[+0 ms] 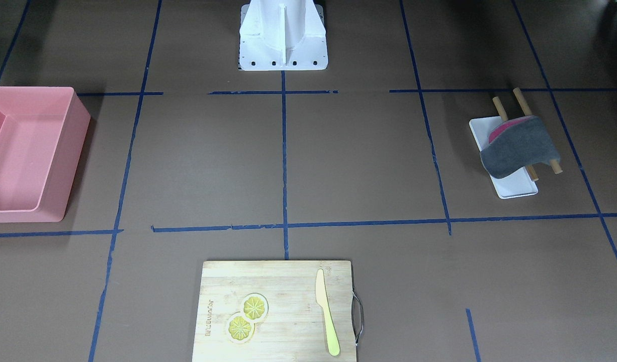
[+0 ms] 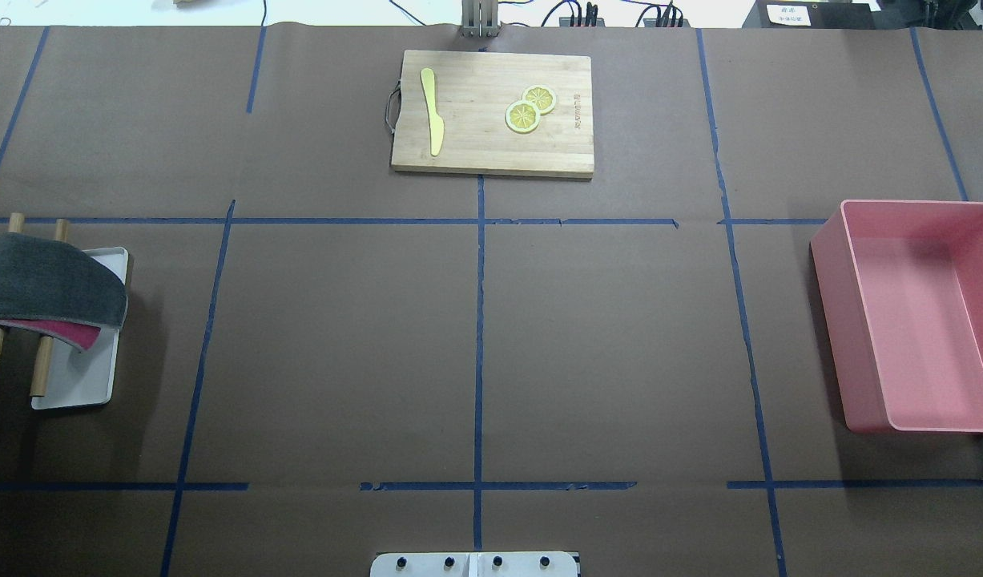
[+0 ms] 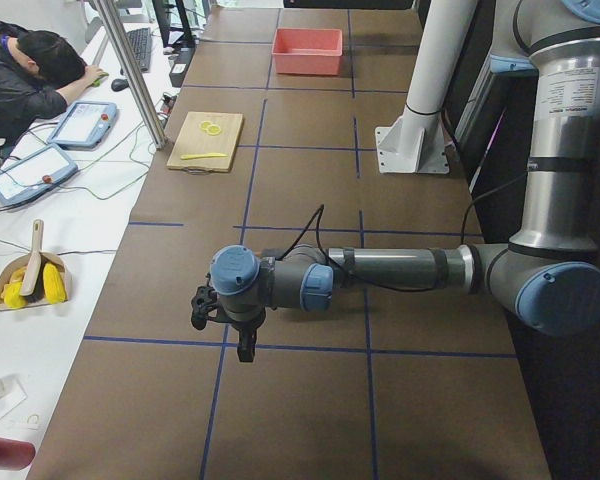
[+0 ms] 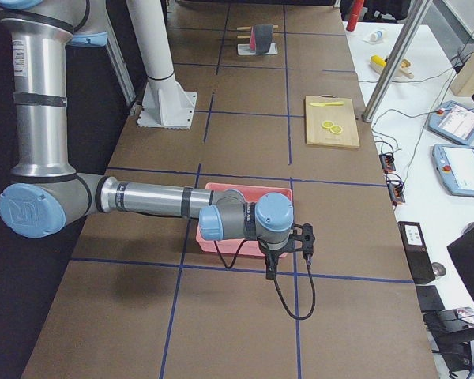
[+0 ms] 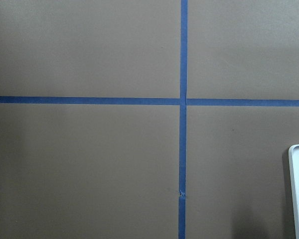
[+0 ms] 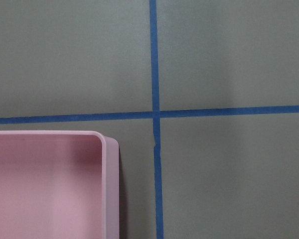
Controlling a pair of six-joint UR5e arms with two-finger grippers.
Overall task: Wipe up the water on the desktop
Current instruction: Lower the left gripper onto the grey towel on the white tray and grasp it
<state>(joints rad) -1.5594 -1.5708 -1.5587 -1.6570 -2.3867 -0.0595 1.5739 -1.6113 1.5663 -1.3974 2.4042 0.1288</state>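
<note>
The desktop [image 2: 603, 336] is a large flat brown surface crossed by blue tape lines. No water shows on it in any view. A grey cloth [image 2: 54, 284] with a red underside hangs over two wooden rods above a small white tray [image 2: 78, 385] at my far left, and it also shows in the front-facing view [image 1: 519, 146]. My left gripper [image 3: 225, 325] hangs over the desktop near a tape crossing. My right gripper [image 4: 288, 253] hangs just beyond the pink bin [image 4: 245, 193]. Both show only in side views, and they are open.
A pink bin [image 2: 908, 312] stands at the right edge. A bamboo cutting board [image 2: 491, 152] at the far middle carries two lemon slices [image 2: 529, 109] and a yellow knife [image 2: 433, 108]. The white robot base [image 1: 283, 35] is at the near middle. A person sits beside the table [image 3: 30, 75].
</note>
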